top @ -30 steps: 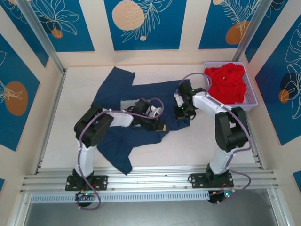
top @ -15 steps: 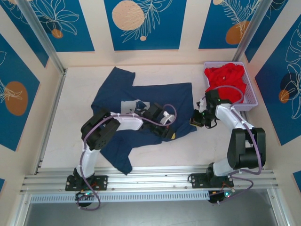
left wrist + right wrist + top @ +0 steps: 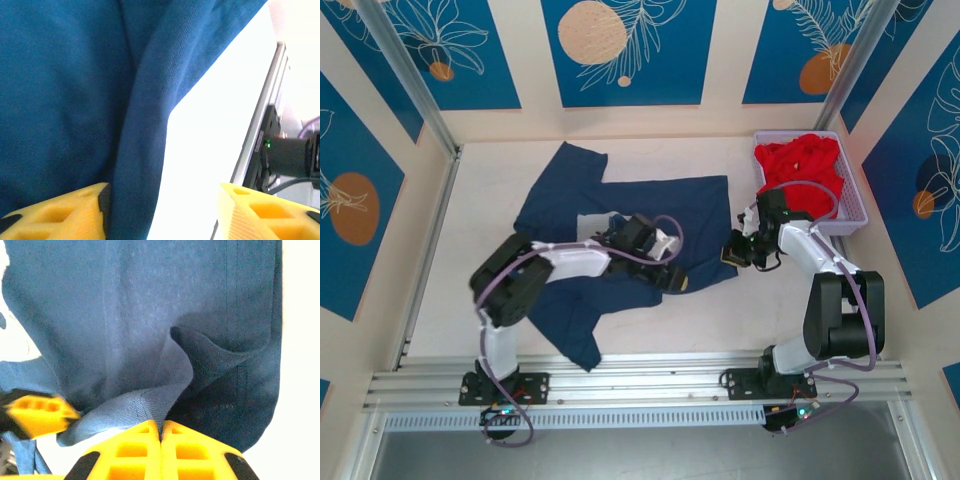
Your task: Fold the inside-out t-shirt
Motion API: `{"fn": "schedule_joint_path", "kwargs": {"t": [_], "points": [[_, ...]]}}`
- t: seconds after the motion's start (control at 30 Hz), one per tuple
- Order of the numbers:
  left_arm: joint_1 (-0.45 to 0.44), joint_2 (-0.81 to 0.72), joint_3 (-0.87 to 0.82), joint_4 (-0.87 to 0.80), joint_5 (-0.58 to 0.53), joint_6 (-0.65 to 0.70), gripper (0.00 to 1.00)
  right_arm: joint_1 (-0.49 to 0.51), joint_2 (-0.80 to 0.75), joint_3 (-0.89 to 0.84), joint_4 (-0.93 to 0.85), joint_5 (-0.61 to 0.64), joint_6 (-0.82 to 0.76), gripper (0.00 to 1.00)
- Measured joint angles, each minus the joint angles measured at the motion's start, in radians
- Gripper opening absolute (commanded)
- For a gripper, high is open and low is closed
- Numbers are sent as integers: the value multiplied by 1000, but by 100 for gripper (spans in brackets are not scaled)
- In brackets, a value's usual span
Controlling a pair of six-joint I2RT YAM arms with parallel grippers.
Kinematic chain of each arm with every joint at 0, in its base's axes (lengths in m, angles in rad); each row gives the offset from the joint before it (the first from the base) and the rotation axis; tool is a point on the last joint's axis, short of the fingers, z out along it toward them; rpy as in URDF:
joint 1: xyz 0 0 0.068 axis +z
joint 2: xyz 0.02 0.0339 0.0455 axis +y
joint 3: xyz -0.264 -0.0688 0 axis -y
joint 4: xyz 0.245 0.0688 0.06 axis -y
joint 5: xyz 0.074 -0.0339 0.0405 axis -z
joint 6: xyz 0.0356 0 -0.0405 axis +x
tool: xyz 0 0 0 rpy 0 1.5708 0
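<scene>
- From the top view I see the whole inside-out t-shirt (image 3: pixel 660 200), rumpled across the middle of the table (image 3: pixel 450 260) with one sleeve toward the far wall. The wrist views bring its weave up close.
- The right wrist view shows the right gripper (image 3: pixel 161 440) with fingers pressed together, pinching a raised fold at the shirt's right edge.
- The left wrist view shows the left gripper (image 3: pixel 165 210) with fingers spread and holding nothing, shirt edge and bare table between them.
- I count one navy shirt, one red garment (image 3: pixel 805 175), one lilac basket (image 3: pixel 855 215) holding it far right, and two grippers.
- The table is pale and matte. The cream walls carry blue panels (image 3: pixel 620 50) with leaf and orange-circle prints.
</scene>
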Motion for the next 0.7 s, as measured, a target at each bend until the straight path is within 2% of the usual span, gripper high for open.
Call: {"fn": "schedule_joint_path", "kwargs": {"t": [0.17,0.3,0.4,0.5,0.7], "points": [[84,-369,-184,-150,-238,-24,58,19,1,8,29,0,14,0],[108,-573,-309,-316,-393,-80,60,23,1,11,46,-1,18,0],[108,-671,-402,-446,-474,-137,62,27,1,13,60,-2,21,0],[120,-668,-429,-529,-532,-158,62,33,1,17,72,-8,22,0],[183,-457,-417,-483,-551,-151,62,36,1,17,84,-20,22,0]]}}
